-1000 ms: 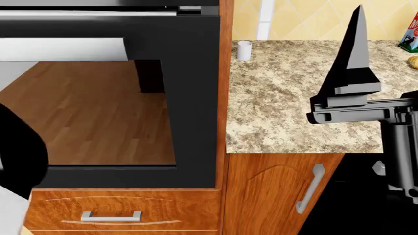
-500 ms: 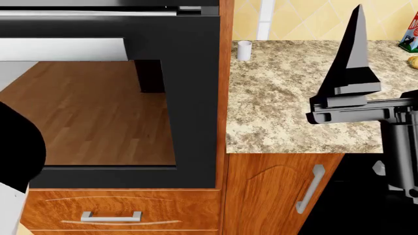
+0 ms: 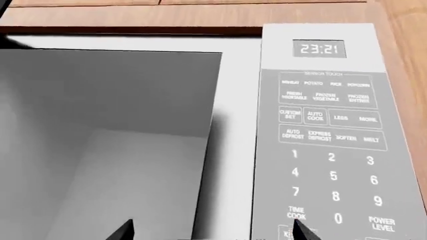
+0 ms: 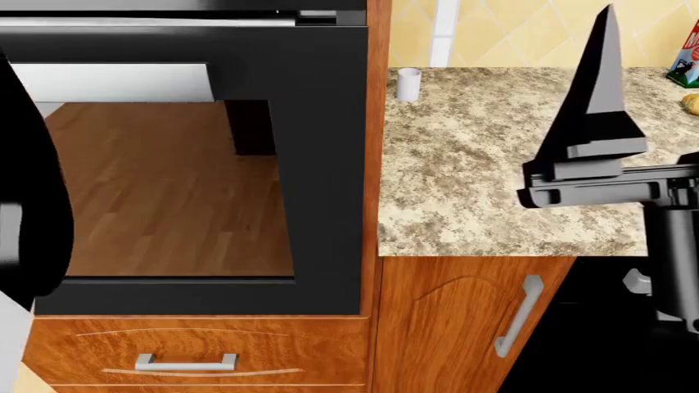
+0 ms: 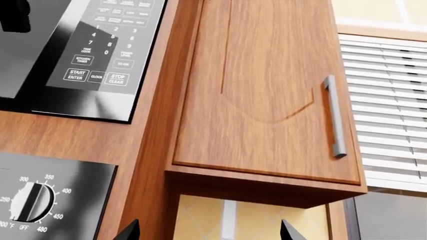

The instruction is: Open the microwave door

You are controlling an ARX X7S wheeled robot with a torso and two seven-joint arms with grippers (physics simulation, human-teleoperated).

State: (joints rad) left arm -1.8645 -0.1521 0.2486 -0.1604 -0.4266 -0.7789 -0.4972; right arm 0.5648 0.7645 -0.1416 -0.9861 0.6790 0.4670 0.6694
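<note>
Left wrist view showed the left end effector [image 3: 210, 230] spread wide, empty, facing the microwave [image 3: 320, 125]; it should hook the door's edge [image 3: 213, 125] squarely.

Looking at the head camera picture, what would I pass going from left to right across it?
Black arm → oven door → white cup → cabinet handle → right pincer → potato.

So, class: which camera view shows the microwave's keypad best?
The left wrist view: the keypad faces the camera, with the clock reading 23:21 and the number keys legible. The right wrist view shows only part of the keypad, slanted and smaller. The head view shows no keypad at all.
</note>
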